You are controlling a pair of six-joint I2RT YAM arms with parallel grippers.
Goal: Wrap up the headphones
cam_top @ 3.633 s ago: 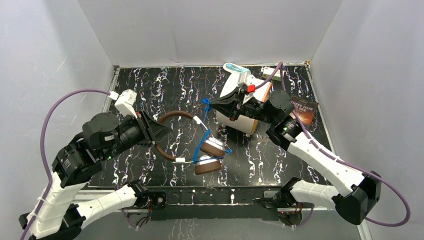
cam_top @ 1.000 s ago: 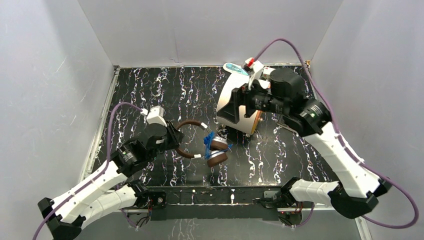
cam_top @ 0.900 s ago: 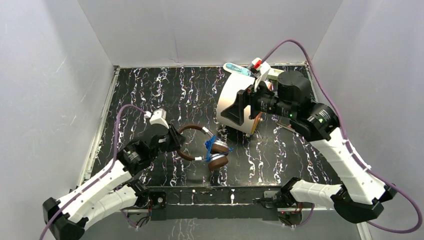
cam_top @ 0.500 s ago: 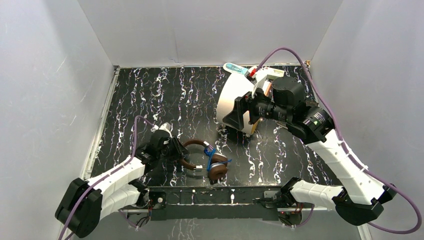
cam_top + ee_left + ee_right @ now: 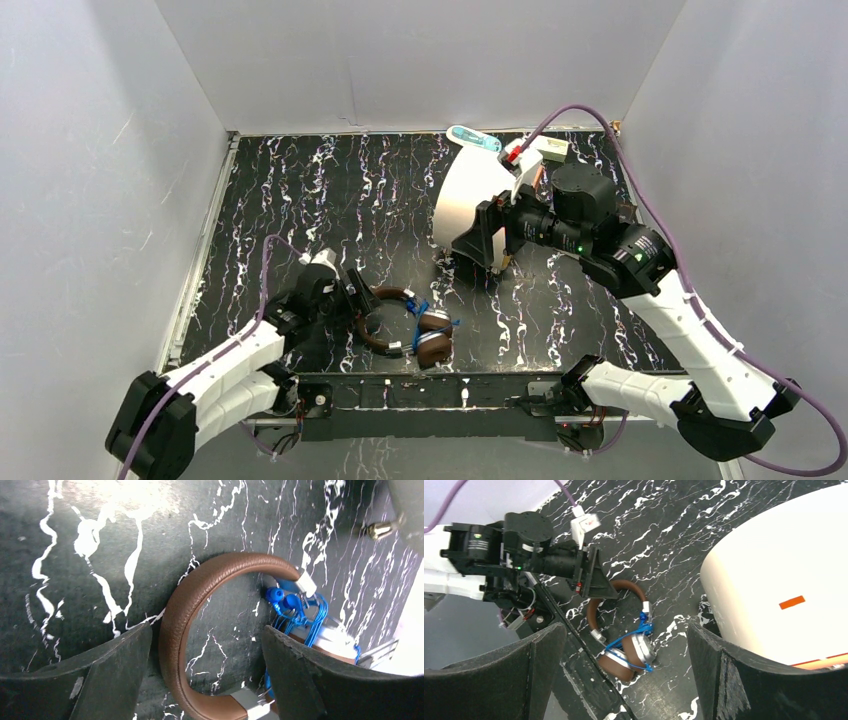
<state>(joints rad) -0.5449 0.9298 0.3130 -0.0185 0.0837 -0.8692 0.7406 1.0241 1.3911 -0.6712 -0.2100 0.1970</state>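
Observation:
The brown headphones (image 5: 430,345) lie on the black marbled table near its front edge, ear cups together. Their thin blue cable (image 5: 300,615) is wound around the cups and the silver slider. My left gripper (image 5: 360,300) is low over the table and open. In the left wrist view its jaws stand apart on either side of the padded headband (image 5: 200,585), which runs close to the left finger (image 5: 100,680). My right gripper (image 5: 478,240) hangs open and holds nothing, above the table in front of the cylinder. From it the headphones (image 5: 616,669) show far below.
A large cream cylinder (image 5: 470,195) lies at the back right, with a teal-and-white object (image 5: 473,138) behind it. A small brass part (image 5: 380,529) is fixed to a pale piece beyond the headband. The front rail (image 5: 430,385) runs just in front of the ear cups.
My left gripper lowered the headphones to the table by the headband, then opened and let go. The right arm sank slightly beside the cylinder, now open.

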